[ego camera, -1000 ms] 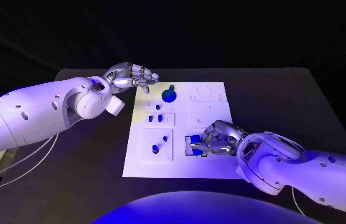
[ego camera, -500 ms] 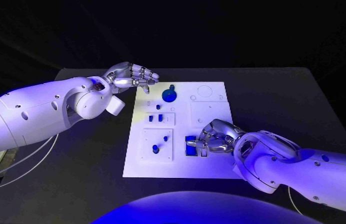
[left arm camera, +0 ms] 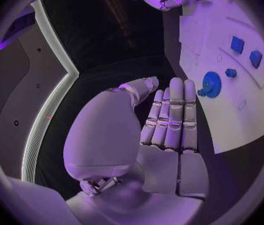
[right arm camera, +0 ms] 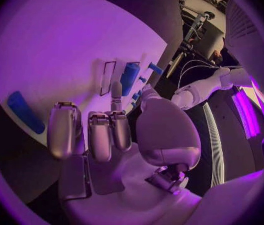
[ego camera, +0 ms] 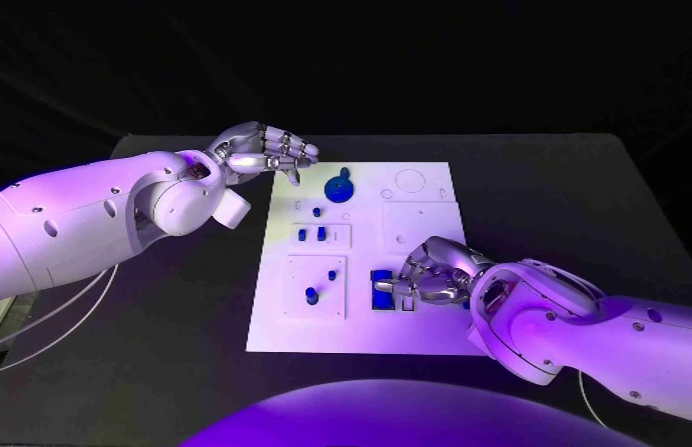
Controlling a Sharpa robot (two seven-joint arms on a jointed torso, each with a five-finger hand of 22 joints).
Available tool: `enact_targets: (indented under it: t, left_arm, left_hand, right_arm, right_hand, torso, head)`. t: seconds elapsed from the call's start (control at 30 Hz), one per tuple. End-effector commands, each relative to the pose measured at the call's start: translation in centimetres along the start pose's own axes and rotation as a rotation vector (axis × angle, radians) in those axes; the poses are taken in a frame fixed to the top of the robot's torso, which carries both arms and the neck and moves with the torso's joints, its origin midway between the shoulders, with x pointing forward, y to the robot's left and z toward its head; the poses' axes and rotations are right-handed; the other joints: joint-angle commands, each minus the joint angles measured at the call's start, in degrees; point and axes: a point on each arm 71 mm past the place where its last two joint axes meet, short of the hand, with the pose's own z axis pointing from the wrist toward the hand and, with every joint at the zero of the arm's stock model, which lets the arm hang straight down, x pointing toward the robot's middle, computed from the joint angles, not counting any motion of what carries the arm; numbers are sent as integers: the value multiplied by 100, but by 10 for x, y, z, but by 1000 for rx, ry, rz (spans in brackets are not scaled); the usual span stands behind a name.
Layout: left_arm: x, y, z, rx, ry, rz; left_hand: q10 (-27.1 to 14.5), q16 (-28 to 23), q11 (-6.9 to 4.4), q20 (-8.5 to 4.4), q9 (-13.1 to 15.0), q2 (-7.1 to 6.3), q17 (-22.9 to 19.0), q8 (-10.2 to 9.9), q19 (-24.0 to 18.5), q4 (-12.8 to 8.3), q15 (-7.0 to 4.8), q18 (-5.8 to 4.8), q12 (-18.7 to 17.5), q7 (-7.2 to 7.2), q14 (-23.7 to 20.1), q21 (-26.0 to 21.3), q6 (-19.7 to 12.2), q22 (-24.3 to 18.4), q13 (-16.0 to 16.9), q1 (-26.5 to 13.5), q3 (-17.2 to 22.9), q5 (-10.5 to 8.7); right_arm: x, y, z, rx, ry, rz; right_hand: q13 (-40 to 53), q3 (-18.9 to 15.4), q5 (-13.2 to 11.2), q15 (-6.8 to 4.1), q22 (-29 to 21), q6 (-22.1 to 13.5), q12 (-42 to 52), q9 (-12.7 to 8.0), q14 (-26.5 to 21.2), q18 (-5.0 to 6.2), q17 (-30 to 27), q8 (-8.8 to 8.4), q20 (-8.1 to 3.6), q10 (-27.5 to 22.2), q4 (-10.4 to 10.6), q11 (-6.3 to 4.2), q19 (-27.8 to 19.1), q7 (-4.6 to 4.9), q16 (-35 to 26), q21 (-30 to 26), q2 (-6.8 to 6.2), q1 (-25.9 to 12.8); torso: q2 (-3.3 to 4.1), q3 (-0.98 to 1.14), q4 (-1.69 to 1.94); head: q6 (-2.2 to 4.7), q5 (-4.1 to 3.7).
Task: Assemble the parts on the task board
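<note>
The white task board (ego camera: 418, 222) lies mid-table. On its near right part a blue block (ego camera: 382, 290) sits in a slot. My right hand (ego camera: 437, 275) hovers just right of it with fingers curled, holding nothing. In the right wrist view one fingertip of my right hand (right arm camera: 113, 130) reaches up to the blue block (right arm camera: 130, 77); another blue piece (right arm camera: 24, 112) lies beside the curled fingers. My left hand (ego camera: 267, 152) hangs at the board's far left corner, empty. Its fingers (left arm camera: 172, 115) lie stretched side by side near a round blue gear (left arm camera: 211, 80).
On the board lie the gear (ego camera: 339, 189), a pair of small blue pieces (ego camera: 310, 234) in a framed recess, and two more (ego camera: 312, 295) in the near left recess. The black table (ego camera: 577, 197) surrounds the board.
The right hand has barely moved, and a finger still reaches over the blue block in its slot. The left arm has not moved.
</note>
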Motion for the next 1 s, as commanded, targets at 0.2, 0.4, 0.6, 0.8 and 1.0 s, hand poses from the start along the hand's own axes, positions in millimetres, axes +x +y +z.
enact_targets:
  t: [0.2,0.4,0.6,0.8,1.0]
  left_arm:
    - [1,-1,0,10,10,-8]
    - [0,-2,1,18,1,-7]
    - [0,-2,1,25,-5,-10]
    - [1,-2,1,27,-4,-13]
    - [1,-1,1,24,0,-15]
  left_hand:
    - [-54,-19,-6,25,7,55,-5,5,-31,-15,34,78,25,8,-24,-30,-24,-11,8,-24,-17,11]
    - [-55,-19,-6,26,7,58,-5,5,-31,-15,35,79,29,8,-24,-30,-25,-12,8,-26,-16,11]
    - [-53,-18,-6,26,7,61,-4,6,-31,-15,35,79,33,8,-24,-30,-25,-12,9,-27,-16,12]
    - [-53,-18,-6,26,7,61,-4,6,-31,-15,35,79,33,8,-24,-30,-25,-12,9,-27,-16,12]
    - [-53,-18,-6,26,7,61,-4,6,-31,-15,35,79,33,8,-24,-30,-25,-12,9,-27,-16,12]
  right_arm:
    - [-17,-7,-11,-58,-65,12]
    - [-44,-31,-24,-19,-125,-9]
    - [-60,-58,-36,42,-164,-61]
    - [-55,-73,-43,80,-161,-100]
    - [-45,-82,-45,114,-144,-131]
  right_hand:
    - [1060,-170,-9,-13,1103,-161,-89,1,489,-45,866,-3,-30,362,-17,2,116,33,1,-47,77,501]
    - [1063,-333,-5,44,1102,-350,-98,51,486,-45,848,-104,15,355,-25,69,108,111,-6,-54,-18,965]
    - [1052,-411,-2,45,1105,-308,-119,134,484,-46,838,-78,26,346,-25,65,109,102,-11,-42,-62,1205]
    - [1025,-439,0,41,1100,-306,-159,189,479,-42,815,-69,24,329,-30,59,101,96,-18,-61,-65,1343]
    - [1009,-444,0,40,1097,-317,-183,208,477,-40,811,-76,23,319,-31,59,96,97,-20,-74,-53,1404]
  torso:
    - [-7,3,-3]
    - [-18,-4,-23]
    - [-31,0,-69]
    - [-41,10,-119]
    - [-46,24,-131]
  head:
    - [17,-12]
    - [27,-59]
    - [31,-112]
    - [45,-152]
    - [42,-171]
